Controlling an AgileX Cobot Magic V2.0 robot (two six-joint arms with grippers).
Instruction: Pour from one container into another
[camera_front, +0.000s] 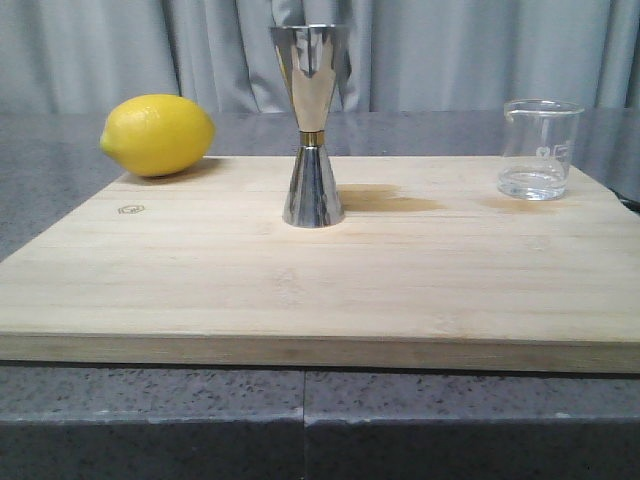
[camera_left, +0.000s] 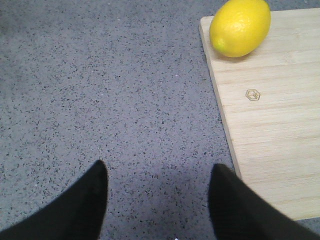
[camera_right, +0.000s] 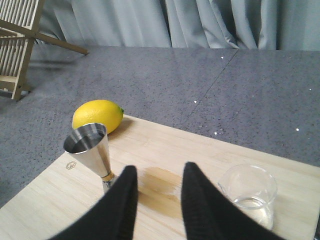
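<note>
Broadly, a grey speckled counter (camera_front: 60, 170) carries a pale wooden board (camera_front: 330, 290). On the board, a lemon (camera_front: 158, 134) lies at the far left corner, the steel jigger (camera_front: 312, 125) stands upright near the middle, and the glass beaker (camera_front: 538, 148) stands upright at the far right, holding a little clear liquid. Both the left gripper (camera_left: 157, 192) and right gripper (camera_right: 159, 192) are spread apart, grasping nothing.

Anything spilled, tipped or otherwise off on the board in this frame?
Two darker, damp-looking patches mark the cutting board: one just right of the jigger, a fainter one beside the beaker. They look like earlier drips, though they could be stains. Both vessels stand upright, the beaker holding a little clear liquid. The lemon sits at the board's far-left corner.
</note>
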